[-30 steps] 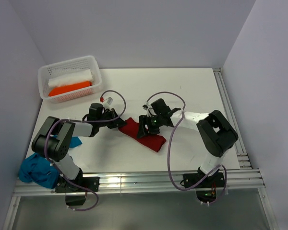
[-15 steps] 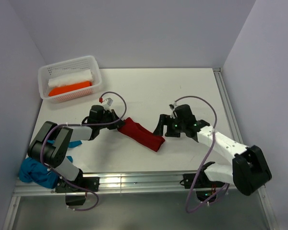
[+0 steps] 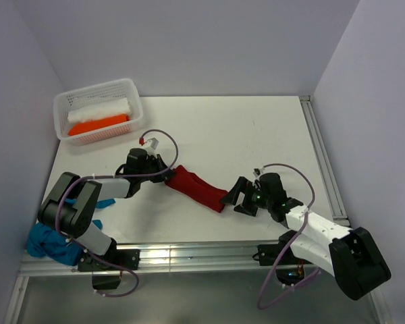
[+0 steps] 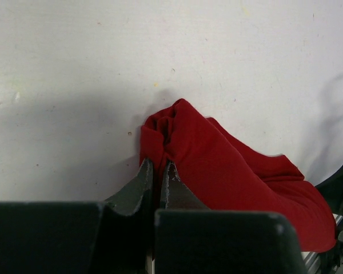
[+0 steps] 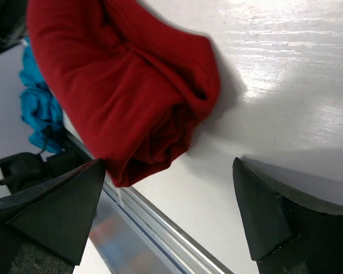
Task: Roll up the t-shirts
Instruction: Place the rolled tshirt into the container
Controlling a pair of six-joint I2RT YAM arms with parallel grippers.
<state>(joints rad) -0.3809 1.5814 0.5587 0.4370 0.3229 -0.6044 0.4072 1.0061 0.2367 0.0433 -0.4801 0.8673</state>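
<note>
The dark red t-shirt (image 3: 197,187) lies just below the middle of the top view, as a thick roll that runs from upper left to lower right on the white table (image 3: 256,128). The left gripper (image 4: 156,171) has its jaws pressed together at the upper-left end of the roll. I cannot tell if a fold is caught between them. The right gripper (image 5: 167,171) stands with jaws spread wide, at the lower-right end, with one fingertip against it.

I judge that the risk is loosening. If the left arm pulls, only friction holds the free end, and the layers can slide open. If the right jaws catch only the outer layer, they can peel it off.

The cloth is soft and matte, and its end shows loose, rounded folds. The table is smooth and a little glossy.
</note>
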